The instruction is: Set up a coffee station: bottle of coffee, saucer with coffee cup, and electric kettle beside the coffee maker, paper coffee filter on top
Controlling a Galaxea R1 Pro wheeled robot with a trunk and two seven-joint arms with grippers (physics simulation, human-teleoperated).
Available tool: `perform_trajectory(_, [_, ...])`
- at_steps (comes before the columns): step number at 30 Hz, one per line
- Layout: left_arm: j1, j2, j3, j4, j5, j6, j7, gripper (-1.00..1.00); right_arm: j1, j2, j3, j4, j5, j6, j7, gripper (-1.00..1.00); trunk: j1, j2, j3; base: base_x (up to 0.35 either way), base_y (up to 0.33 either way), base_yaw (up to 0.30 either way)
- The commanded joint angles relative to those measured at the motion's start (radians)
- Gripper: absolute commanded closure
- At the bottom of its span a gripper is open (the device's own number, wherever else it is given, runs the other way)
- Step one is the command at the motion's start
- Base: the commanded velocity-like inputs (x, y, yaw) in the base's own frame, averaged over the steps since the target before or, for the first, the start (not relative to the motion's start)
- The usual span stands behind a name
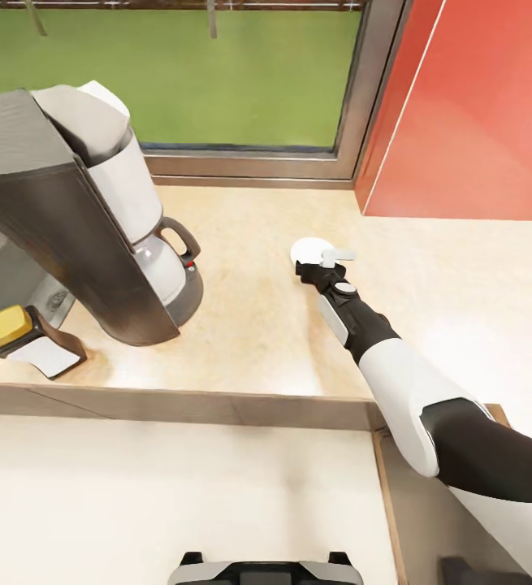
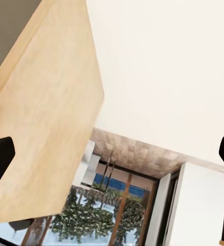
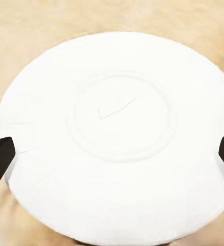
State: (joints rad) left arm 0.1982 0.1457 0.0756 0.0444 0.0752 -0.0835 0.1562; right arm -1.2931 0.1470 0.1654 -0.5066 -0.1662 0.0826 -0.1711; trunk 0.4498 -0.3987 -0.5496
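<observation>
The white saucer [image 1: 308, 246] [image 3: 117, 133] lies flat on the kitchen countertop [image 1: 249, 333], right of the coffee maker [image 1: 62, 227]. My right gripper [image 1: 309, 265] [image 3: 112, 154] hovers just over the saucer, open, with one fingertip on each side of it. A white paper coffee filter [image 1: 101, 97] sits on top of the grey machine. The bottle of coffee [image 1: 23, 339], dark with a yellow lid, stands by the machine's left front. My left gripper [image 2: 112, 154] is open and empty, pointing at a wooden panel and the floor. The coffee cup, electric kettle and kitchen shelf are out of view.
A window [image 1: 217, 73] runs behind the counter. A red wall panel [image 1: 477, 114] closes off the back right corner. The countertop's front edge [image 1: 176, 402] crosses the view below the machine. The glass carafe [image 1: 164, 268] with its black handle sticks out towards the saucer.
</observation>
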Motion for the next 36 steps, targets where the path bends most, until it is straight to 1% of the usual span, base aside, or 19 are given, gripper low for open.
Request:
perform_trajectory(1, [0.000, 0.000, 0.007, 0.002, 0.006, -0.007, -0.001, -1.00, 0.000, -0.001, 0.006, 0.071, -0.013, 0.005, -0.010, -1.00, 0.000, -0.001, -0.001, -0.306, -0.098, 0.000])
perform_trajectory(25, [0.000, 0.003, 0.007, 0.002, 0.006, -0.007, -0.001, -1.00, 0.000, -0.001, 0.006, 0.071, -0.013, 0.005, -0.010, -1.00, 0.000, -0.001, -0.001, -0.311, -0.088, 0.000])
perform_trajectory(29, [0.000, 0.003, 0.007, 0.002, 0.006, -0.007, -0.002, -1.00, 0.000, -0.001, 0.006, 0.071, -0.013, 0.005, -0.010, -1.00, 0.000, -0.001, -0.001, -0.144, -0.231, 0.000])
perform_trajectory(36, [0.000, 0.003, 0.007, 0.002, 0.007, -0.007, -0.001, -1.00, 0.000, -0.001, 0.006, 0.071, -0.013, 0.005, -0.010, -1.00, 0.000, -0.001, -0.001, -0.021, -0.266, 0.000])
